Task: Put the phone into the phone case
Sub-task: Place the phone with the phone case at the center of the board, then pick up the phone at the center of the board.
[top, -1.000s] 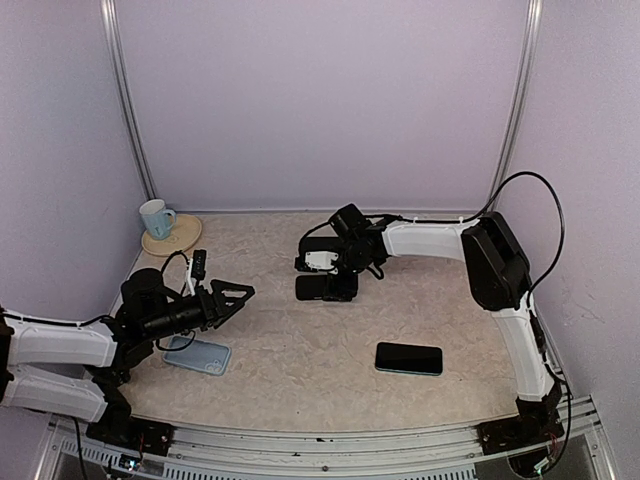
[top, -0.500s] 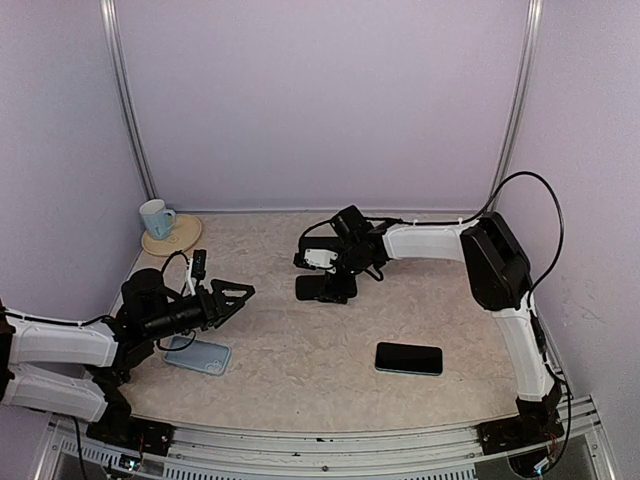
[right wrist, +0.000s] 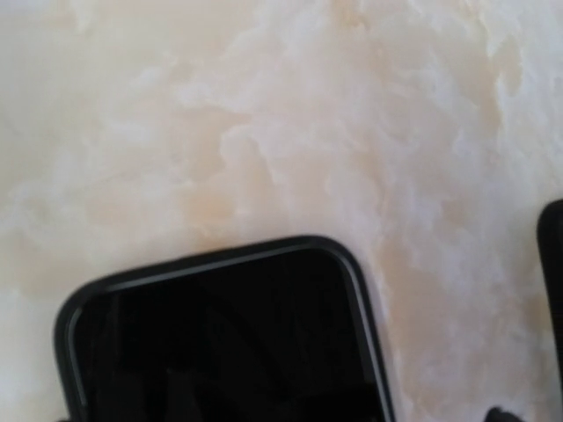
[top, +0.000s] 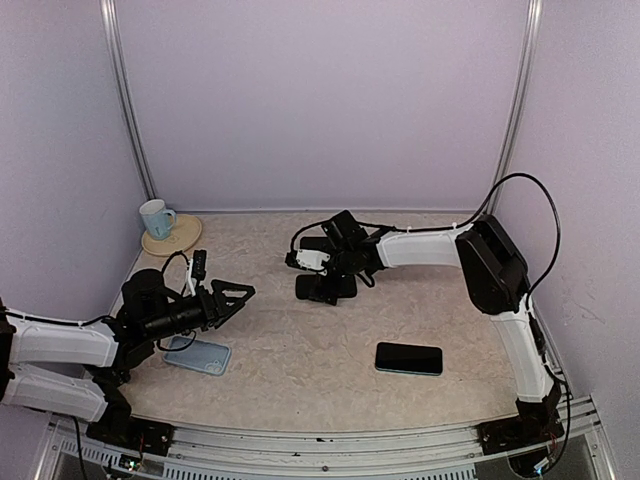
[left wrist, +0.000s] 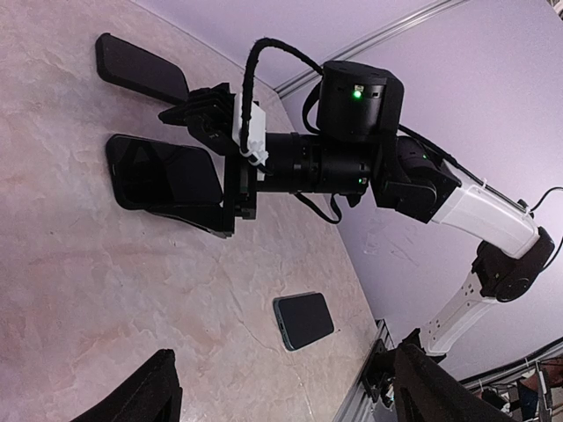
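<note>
2 jaw sets gape, holding nothing: my left gripper (top: 240,295) above marbled table (top: 300,370), lilac walls (top: 320,100); my right gripper (left wrist: 163,160), wider than before, straddles black phone (top: 325,288).

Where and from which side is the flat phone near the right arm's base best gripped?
Probably across its two long edges, near the middle, coming straight down from above. The phone lies flat on the table, so only its thin edges offer a hold, and nothing stands beside it.

A robot lab cell: plain lilac panels (top: 320,100) wall in the marbled worktop (top: 300,370), aluminium rail (top: 320,445) along the worktop's near edge.
</note>
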`<move>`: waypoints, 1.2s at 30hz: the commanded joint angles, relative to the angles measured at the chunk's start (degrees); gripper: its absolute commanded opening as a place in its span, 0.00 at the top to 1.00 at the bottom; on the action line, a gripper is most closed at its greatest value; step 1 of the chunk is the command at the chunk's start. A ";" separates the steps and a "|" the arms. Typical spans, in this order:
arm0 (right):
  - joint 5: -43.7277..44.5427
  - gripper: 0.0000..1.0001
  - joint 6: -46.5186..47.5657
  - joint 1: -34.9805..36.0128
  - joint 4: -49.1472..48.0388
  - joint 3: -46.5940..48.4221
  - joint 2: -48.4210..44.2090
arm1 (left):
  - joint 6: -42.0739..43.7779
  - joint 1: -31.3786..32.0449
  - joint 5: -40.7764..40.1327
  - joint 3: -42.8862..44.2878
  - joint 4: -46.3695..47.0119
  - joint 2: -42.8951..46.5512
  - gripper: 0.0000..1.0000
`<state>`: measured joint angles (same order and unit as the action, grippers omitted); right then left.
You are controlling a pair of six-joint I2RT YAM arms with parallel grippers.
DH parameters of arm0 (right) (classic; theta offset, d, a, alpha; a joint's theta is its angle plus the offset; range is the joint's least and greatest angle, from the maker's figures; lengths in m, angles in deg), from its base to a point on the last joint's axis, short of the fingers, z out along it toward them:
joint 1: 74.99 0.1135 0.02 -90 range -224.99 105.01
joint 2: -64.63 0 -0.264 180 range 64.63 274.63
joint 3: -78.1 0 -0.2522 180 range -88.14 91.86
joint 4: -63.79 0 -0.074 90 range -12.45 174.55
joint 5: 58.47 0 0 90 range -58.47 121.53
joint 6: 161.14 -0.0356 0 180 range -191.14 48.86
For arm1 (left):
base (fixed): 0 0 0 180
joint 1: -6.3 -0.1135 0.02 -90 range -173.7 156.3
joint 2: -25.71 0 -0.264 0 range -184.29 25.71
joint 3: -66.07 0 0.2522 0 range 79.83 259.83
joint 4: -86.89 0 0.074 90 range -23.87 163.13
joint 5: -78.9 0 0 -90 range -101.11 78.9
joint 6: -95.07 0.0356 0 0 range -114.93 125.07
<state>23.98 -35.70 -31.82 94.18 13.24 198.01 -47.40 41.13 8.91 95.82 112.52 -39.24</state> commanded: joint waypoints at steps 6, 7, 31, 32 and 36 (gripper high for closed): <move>4.82 0.00 -1.01 0.29 -2.55 0.03 1.52 | -0.01 0.50 -0.70 -0.62 1.83 -0.16 0.19; 4.47 0.00 -0.99 0.35 -2.40 0.16 1.42 | -0.09 0.50 -0.69 -0.54 1.82 -0.17 0.19; -4.35 0.00 -11.77 1.42 2.79 -29.64 -28.13 | 3.62 2.85 -2.49 1.91 -2.25 -0.95 0.06; -4.24 0.00 -12.39 1.51 4.01 -30.89 -29.30 | 3.71 2.99 -2.59 1.93 -2.29 -1.01 0.05; -1.31 0.00 -14.35 3.12 7.96 -33.21 -32.37 | 4.18 3.68 -2.90 2.41 -2.02 -2.10 0.01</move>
<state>19.95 -46.34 -30.55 96.06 -18.14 168.65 -44.76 44.04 6.85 96.19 110.58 -40.16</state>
